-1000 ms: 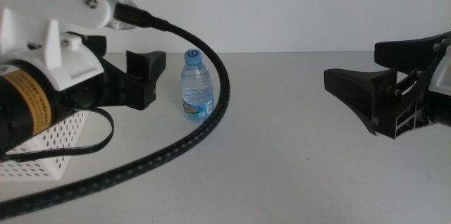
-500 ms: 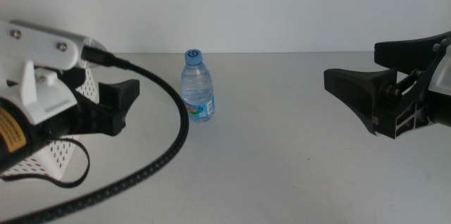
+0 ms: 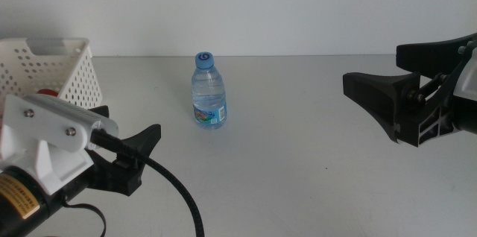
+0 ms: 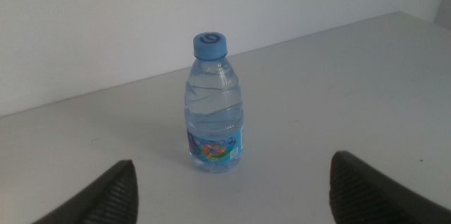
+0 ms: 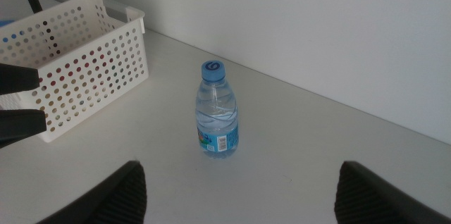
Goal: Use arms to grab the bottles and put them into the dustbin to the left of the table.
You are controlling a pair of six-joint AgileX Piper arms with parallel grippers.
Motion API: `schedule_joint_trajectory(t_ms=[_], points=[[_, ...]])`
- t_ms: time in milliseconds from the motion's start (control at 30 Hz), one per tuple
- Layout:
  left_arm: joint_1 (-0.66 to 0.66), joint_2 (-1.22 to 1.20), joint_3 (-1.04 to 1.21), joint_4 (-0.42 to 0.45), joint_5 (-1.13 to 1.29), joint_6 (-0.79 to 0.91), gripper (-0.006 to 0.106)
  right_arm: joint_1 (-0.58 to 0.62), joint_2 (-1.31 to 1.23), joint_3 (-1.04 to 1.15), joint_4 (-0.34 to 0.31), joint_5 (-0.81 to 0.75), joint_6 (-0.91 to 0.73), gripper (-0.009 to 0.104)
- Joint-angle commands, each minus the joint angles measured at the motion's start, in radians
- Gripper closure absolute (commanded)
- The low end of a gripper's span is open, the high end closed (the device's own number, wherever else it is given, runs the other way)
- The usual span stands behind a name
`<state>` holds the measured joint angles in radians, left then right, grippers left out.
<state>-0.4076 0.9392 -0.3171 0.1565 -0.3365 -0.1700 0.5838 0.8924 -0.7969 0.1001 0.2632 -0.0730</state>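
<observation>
A small clear water bottle [image 3: 209, 92] with a blue cap stands upright on the pale table [image 3: 298, 155], left of centre. The same bottle [image 4: 215, 108] sits ahead of my left gripper's wide-apart jaws, a short way off. My left gripper [image 3: 125, 136] is low at the near left, open and empty. The white perforated dustbin [image 3: 46, 64] stands at the far left, with something red [image 3: 46, 92] showing inside. My right gripper [image 3: 373, 69] hovers open and empty at the right, far from the bottle [image 5: 217, 108].
The left arm's thick black cable [image 3: 179, 196] loops over the near-left table. A plain white wall [image 3: 283, 10] backs the table. In the right wrist view the dustbin [image 5: 77, 62] stands beside the bottle.
My left arm has come down, uncovering the basket. The bottle and the right gripper have not moved.
</observation>
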Motion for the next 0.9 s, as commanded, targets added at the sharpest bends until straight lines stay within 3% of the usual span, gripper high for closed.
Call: schedule_joint_trajectory(t_ms=[0, 533, 733, 867], points=[[0.001, -0.013, -0.023, -0.025, -0.093, 0.014, 0.008, 0.004, -0.009, -0.034, -0.005, -0.071, -0.009, 0.024], [0.001, 0.014, -0.026, 0.028, -0.238, 0.062, 0.008, 0.004, -0.009, -0.034, -0.005, -0.071, -0.009, 0.024], [0.001, 0.218, -0.078, -0.076, -0.423, 0.096, 0.008, 0.004, -0.009, -0.034, -0.005, -0.071, -0.009, 0.024], [0.001, 0.365, -0.184, -0.074, -0.431, 0.081, 0.008, 0.004, -0.009, -0.034, -0.005, -0.071, -0.009, 0.024]])
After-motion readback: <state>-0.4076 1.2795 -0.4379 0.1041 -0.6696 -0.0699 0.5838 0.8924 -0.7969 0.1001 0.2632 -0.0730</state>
